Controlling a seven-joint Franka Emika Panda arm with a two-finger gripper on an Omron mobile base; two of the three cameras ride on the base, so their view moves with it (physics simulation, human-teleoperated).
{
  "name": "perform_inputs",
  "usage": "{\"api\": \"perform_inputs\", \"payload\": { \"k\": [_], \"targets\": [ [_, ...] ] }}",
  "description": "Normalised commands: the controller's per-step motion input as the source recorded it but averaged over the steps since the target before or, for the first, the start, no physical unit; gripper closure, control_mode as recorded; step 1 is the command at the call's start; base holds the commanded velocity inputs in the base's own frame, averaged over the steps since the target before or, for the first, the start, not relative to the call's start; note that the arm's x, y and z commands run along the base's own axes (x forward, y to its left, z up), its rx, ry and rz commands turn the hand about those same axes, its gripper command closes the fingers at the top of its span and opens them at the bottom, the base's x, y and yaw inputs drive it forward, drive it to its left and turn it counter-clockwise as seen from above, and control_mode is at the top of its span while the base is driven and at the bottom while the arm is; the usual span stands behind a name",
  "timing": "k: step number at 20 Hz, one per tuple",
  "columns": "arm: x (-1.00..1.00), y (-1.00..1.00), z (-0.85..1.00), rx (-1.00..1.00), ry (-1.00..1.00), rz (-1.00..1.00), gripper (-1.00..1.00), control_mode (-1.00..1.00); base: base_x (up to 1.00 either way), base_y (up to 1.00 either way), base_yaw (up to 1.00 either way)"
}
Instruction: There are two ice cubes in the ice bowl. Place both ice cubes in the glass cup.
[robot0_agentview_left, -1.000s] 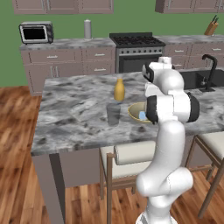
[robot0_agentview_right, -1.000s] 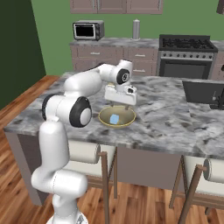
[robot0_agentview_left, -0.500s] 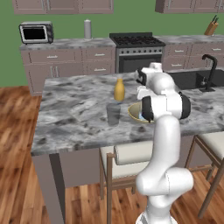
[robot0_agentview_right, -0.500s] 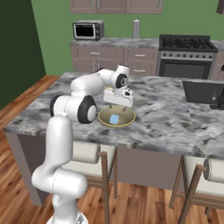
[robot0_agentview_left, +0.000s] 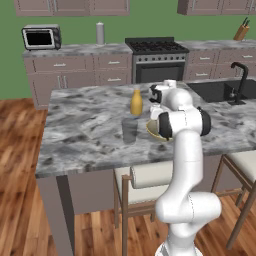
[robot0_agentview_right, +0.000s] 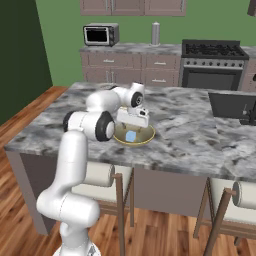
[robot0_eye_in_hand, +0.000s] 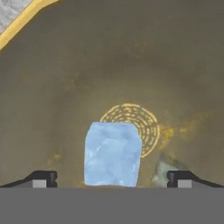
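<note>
The gripper hangs low inside the ice bowl, jaws spread wide on either side of one ice cube resting near the bowl's centre ring. The cube looks light, hard and likely slick, so a square pinch across its flat side faces seems safest. The bowl's sloping wall leaves room around it; the glass cup stands just beside the bowl, near the yellow-orange bottle.

White, glossy, rounded arm of tube-like links, swelling to a bulbous base segment. Dark grey discs capping the joints, one large on the elbow. Boxy white end effector with a dark face; two small dark finger tips with pale grey pads.
</note>
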Motion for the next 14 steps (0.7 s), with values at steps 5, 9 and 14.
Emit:
{"api": "perform_inputs", "payload": {
  "k": [5,9,14],
  "targets": [
    [0.23,0.02,-0.33,-0.01,0.00,0.00,-1.00,-1.00,0.00,0.00,0.00],
    [-0.14,0.00,-0.18,0.00,0.00,0.00,-1.00,-1.00,0.00,0.00,0.00],
    [-0.22,0.00,-0.08,0.00,0.00,0.00,-1.00,-1.00,0.00,0.00,0.00]
  ]
}}
